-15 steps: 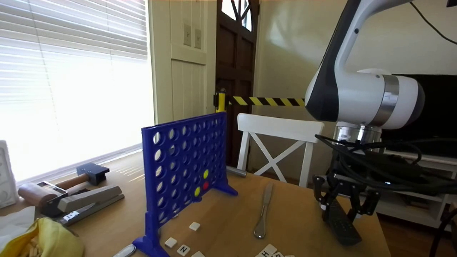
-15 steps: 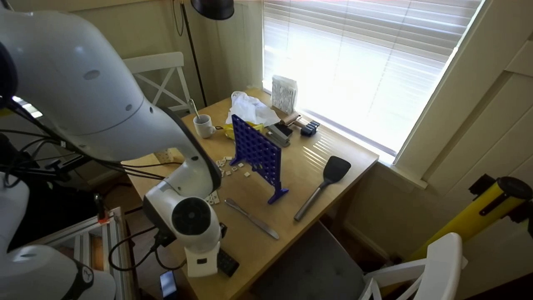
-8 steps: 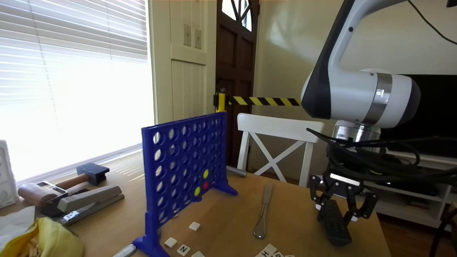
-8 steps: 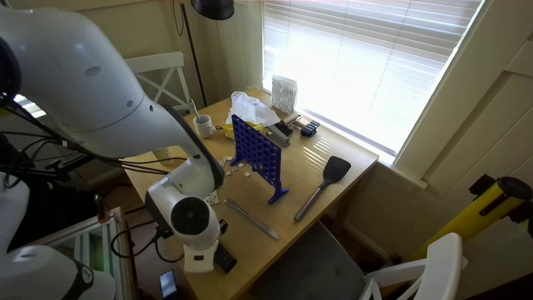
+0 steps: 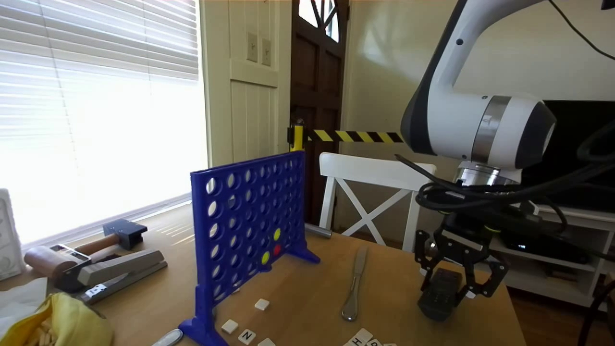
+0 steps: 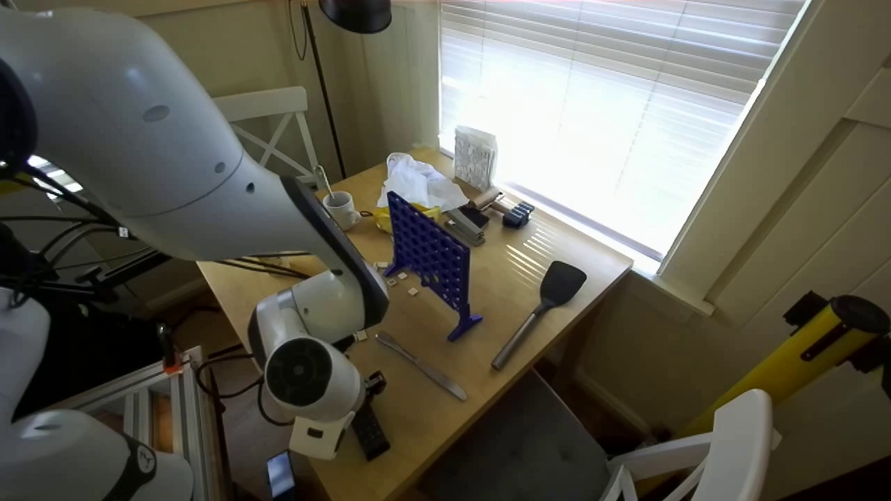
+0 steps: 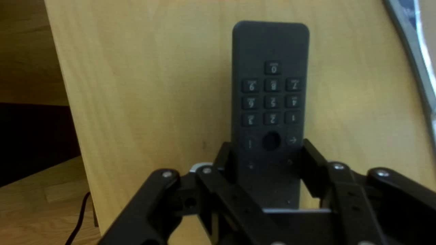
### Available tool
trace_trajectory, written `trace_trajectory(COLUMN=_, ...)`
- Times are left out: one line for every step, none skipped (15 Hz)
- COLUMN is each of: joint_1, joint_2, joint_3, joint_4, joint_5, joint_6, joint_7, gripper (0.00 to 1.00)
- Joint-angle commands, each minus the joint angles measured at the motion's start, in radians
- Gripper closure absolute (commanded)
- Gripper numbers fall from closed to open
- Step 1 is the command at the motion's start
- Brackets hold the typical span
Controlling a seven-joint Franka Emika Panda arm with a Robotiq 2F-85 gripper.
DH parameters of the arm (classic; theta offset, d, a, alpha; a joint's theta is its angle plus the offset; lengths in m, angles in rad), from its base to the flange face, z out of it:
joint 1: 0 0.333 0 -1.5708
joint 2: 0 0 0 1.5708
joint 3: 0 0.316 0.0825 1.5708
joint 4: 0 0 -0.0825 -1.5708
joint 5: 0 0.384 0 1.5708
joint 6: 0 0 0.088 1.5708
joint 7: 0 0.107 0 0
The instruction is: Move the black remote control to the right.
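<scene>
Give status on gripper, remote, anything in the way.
Gripper closed on black remote control. Can't tell whether it's lifted. Knife off to one side, touching neither.

The remote (image 7: 270,110) is black, the grid frame (image 5: 256,220) blue, the tape (image 5: 355,136) striped yellow and black.

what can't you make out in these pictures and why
Wrist view: lower end of the matte black oblong remote control, hidden by the black jointed pincer.
Wrist view: silver metal knife, both ends cut off by picture edges.
In an exterior view: letters on the small white square tiles, too small to read.
In an exterior view: head of the grey-handled black spatula, hidden by the upright blue plastic grid frame.
</scene>
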Motion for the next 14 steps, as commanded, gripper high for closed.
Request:
trace_trajectory(joint_1=0.005, joint_2=0.029, joint_3=0.006, joint_4=0.008, joint_5=0.045, joint_6=-0.003, joint_7=-0.02, gripper=0.24)
trace_trajectory(joint_1=0.007, joint_2=0.028, joint_3=0.008, joint_4=0.006, joint_5=0.041, joint_6=-0.002, joint_7=-0.018, gripper=0.23)
trace_trajectory(joint_1=0.011, joint_2=0.02, joint_3=0.01, joint_4=0.002, joint_5=0.04, joint_6=0.002, joint_7=-0.018, gripper=0.17)
trace_trajectory(joint_1=0.013, joint_2=0.007, joint_3=0.015, joint_4=-0.007, joint_5=0.026, joint_6=-0.003, joint_7=-0.005, gripper=0.11)
trace_trajectory(joint_1=0.016, joint_2=-0.014, joint_3=0.022, joint_4=-0.019, joint_5=0.019, joint_6=-0.004, joint_7=0.001, gripper=0.03)
trace_trajectory(joint_1=0.018, joint_2=-0.038, joint_3=0.03, joint_4=-0.034, joint_5=0.006, joint_6=-0.011, joint_7=0.008, gripper=0.0)
trace_trajectory(joint_1=0.019, joint_2=-0.058, joint_3=0.038, joint_4=-0.048, joint_5=-0.006, joint_6=-0.016, joint_7=0.019, gripper=0.0)
trace_trajectory(joint_1=0.024, joint_2=-0.094, joint_3=0.049, joint_4=-0.078, joint_5=-0.045, joint_6=-0.018, joint_7=0.05, gripper=0.0)
trace_trajectory(joint_1=0.141, joint_2=-0.143, joint_3=-0.05, joint_4=-0.115, joint_5=-0.096, joint_6=-0.057, joint_7=0.113, gripper=0.0)
trace_trajectory(joint_1=0.056, joint_2=-0.052, joint_3=0.033, joint_4=-0.03, joint_5=-0.099, joint_6=-0.006, joint_7=0.078, gripper=0.0)
trace_trajectory(joint_1=0.177, joint_2=-0.073, joint_3=-0.073, joint_4=-0.039, joint_5=-0.151, joint_6=-0.028, joint_7=0.13, gripper=0.0)
trace_trajectory(joint_1=0.198, joint_2=-0.081, joint_3=-0.083, joint_4=-0.036, joint_5=-0.193, joint_6=-0.001, joint_7=0.168, gripper=0.0)
trace_trajectory(joint_1=0.222, joint_2=-0.082, joint_3=-0.109, joint_4=-0.034, joint_5=-0.241, joint_6=0.015, joint_7=0.206, gripper=0.0)
trace_trajectory(joint_1=0.204, joint_2=-0.08, joint_3=-0.093, joint_4=-0.03, joint_5=-0.307, joint_6=0.026, joint_7=0.254, gripper=0.0)
